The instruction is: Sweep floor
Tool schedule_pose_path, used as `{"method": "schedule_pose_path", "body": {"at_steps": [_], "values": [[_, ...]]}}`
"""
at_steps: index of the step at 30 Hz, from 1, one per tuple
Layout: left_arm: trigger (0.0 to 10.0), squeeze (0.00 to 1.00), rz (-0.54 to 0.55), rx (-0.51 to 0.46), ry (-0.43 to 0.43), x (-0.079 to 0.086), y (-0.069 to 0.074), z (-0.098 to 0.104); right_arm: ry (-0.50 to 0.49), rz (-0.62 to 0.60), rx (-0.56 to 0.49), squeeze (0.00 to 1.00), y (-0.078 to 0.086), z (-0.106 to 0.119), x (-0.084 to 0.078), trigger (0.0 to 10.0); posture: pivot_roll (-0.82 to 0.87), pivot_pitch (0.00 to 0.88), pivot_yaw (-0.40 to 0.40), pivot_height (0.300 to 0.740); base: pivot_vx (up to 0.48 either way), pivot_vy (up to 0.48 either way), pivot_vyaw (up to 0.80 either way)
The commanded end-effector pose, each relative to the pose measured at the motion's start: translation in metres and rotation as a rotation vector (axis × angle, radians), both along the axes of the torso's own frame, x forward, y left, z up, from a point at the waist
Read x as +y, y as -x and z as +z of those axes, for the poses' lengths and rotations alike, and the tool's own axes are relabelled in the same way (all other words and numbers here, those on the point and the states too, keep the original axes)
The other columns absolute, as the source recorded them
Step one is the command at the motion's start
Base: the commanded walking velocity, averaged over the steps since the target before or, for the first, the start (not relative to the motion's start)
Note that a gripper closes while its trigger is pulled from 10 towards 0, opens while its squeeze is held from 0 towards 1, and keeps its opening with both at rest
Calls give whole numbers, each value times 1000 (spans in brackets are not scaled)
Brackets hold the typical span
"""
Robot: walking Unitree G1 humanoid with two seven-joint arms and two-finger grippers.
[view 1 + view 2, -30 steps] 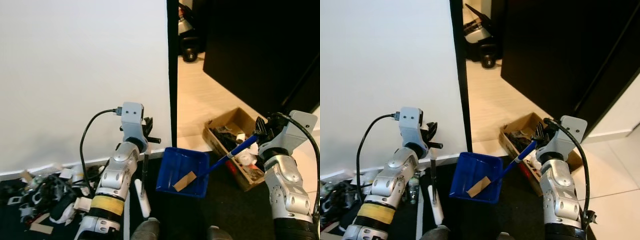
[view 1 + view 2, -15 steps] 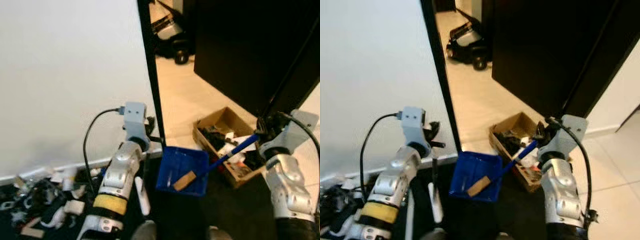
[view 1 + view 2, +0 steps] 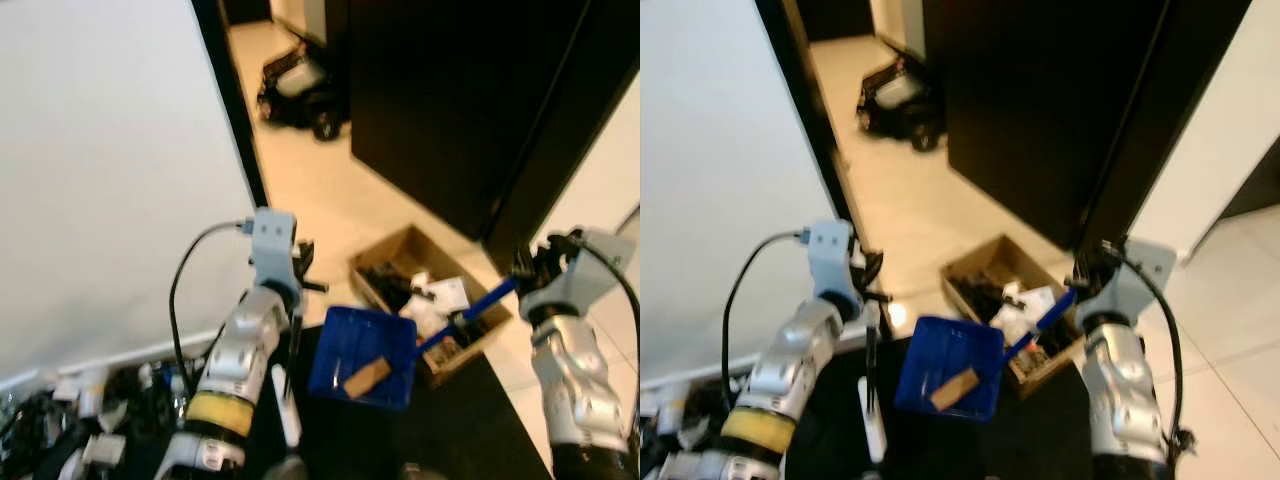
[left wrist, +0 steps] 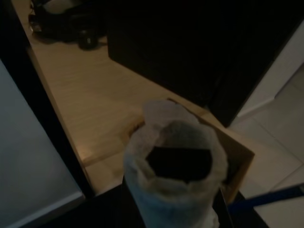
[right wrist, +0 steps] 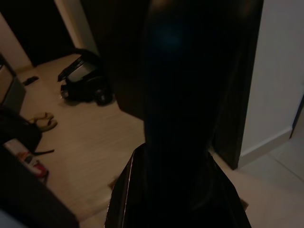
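**Loaded dustpan carried toward the cardboard box**

While the right gripper [image 3: 527, 264] is closed on the far end of the blue handle [image 3: 470, 307], the blue dustpan [image 3: 362, 357] hangs out in front of and below it, toward the robot's left, its tray roughly level. A flat brown scrap [image 3: 366, 377] lies inside the pan near its lower edge. Just beyond the pan, under the middle of the handle, sits an open cardboard box [image 3: 400, 252] already holding dark and white rubbish.

The left gripper [image 3: 299, 268] is clamped around the top of a thin dark broom shaft [image 3: 291, 345], which drops straight below it to a white brush head [image 3: 287, 408] on the dark mat. In the left wrist view a pale wrapped end [image 4: 176, 166] of the shaft stands right before the camera, with the box corner behind it. More litter [image 3: 90, 440] is strewn on the floor well off to the left of that gripper, along the foot of the white wall [image 3: 110, 170].

The step in hand looks like emptying: the pan is loaded and lifted, close beside the box but not yet over it. The next move probably calls for swinging the pan farther over the box opening and tipping it so the scrap slides out, keeping it level until then. After that, the litter pile by the wall remains to be swept.
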State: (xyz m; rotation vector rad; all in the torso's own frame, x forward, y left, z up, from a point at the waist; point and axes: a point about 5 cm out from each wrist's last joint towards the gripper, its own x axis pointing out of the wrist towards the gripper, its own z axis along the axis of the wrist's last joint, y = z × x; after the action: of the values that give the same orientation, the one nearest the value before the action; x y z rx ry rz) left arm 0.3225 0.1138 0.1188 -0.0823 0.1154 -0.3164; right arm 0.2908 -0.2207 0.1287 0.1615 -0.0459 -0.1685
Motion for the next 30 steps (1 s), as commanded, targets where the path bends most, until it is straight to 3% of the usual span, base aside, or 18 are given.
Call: {"method": "schedule_pose_path", "body": {"at_steps": [1,7,9,12,16,20,27,30], "values": [[10000,0,8,-27,-19,3,-2,4,-5,6,-62,0,-2,11,2,10000,-20,58,62,740,251,-315,0],[10000,0,9,-27,-19,3,-2,4,-53,59,-136,0,-2,25,7,10000,-18,62,63,740,253,-308,0],[10000,0,10,-26,-20,4,-2,4,-79,155,-227,0,-1,45,17,10000,-18,65,65,740,253,-281,0],[10000,0,11,-26,-22,5,-2,4,-87,209,-285,0,-1,60,22,10000,-16,65,65,740,254,-275,0],[10000,0,14,-26,-22,5,-2,4,-115,313,-417,0,2,97,32,10000,-14,66,67,740,249,-254,0],[10000,0,15,-26,-23,5,-2,4,-126,288,-459,0,0,111,28,10000,-12,65,66,740,249,-120,0],[10000,0,9,-29,-21,5,-2,5,-81,85,-466,0,-2,118,-10,10000,-13,63,69,740,275,-230,0],[10000,0,6,-30,-19,5,-2,5,-78,66,-465,0,-1,118,-16,10000,-13,64,71,740,340,-316,0]]}}
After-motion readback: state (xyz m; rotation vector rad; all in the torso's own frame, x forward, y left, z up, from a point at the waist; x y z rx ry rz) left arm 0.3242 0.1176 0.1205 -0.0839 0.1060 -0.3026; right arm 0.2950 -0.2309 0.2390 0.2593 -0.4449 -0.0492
